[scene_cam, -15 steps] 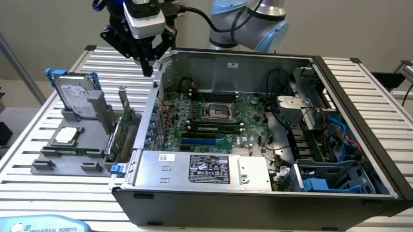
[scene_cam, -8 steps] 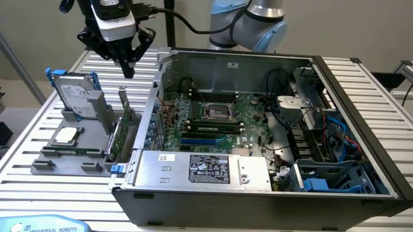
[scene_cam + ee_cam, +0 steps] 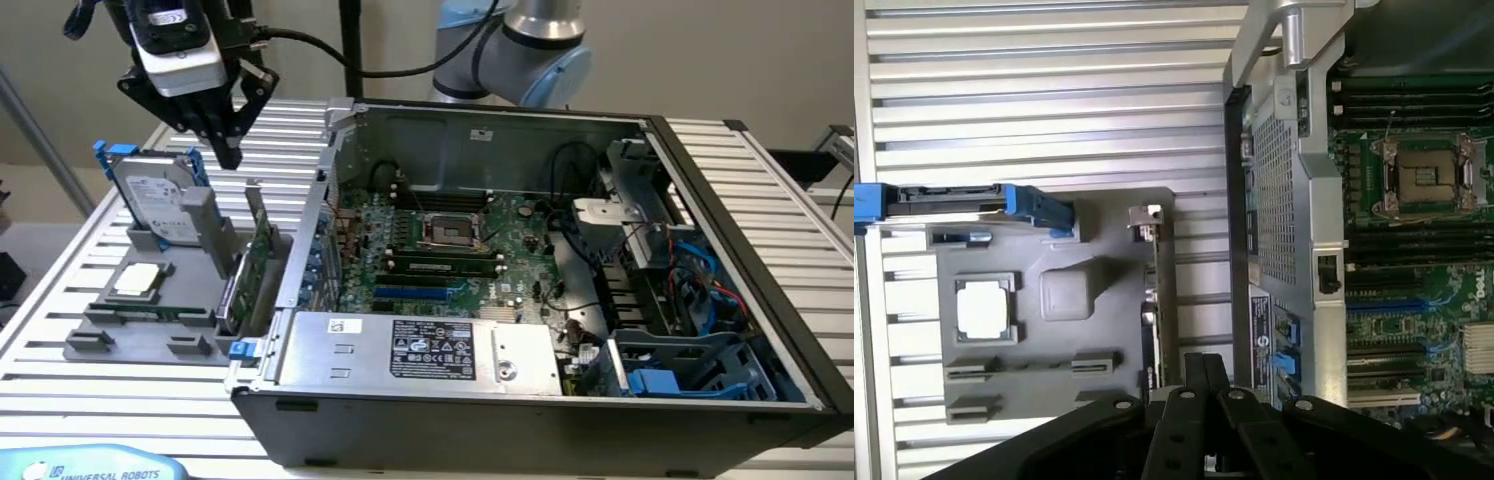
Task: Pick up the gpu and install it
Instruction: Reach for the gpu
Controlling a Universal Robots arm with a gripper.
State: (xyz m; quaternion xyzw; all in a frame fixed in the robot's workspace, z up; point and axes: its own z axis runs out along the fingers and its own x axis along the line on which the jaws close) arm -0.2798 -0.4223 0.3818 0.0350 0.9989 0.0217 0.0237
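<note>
**Closed jaws hovering high up, to the side of the card**

In the exterior view, we are hovering our gripper (image 3: 227, 150), jaws closed on nothing, well above and slightly to the side of the graphics card (image 3: 256, 262), which is standing on edge in the grey tray (image 3: 134, 345). In the wrist view, the card's long edge is running toward the fingertips.

Blk gripper (image 3: 230, 150), silver/blue arm (image 3: 541, 35), blk cables (image 3: 318, 44).
</note>
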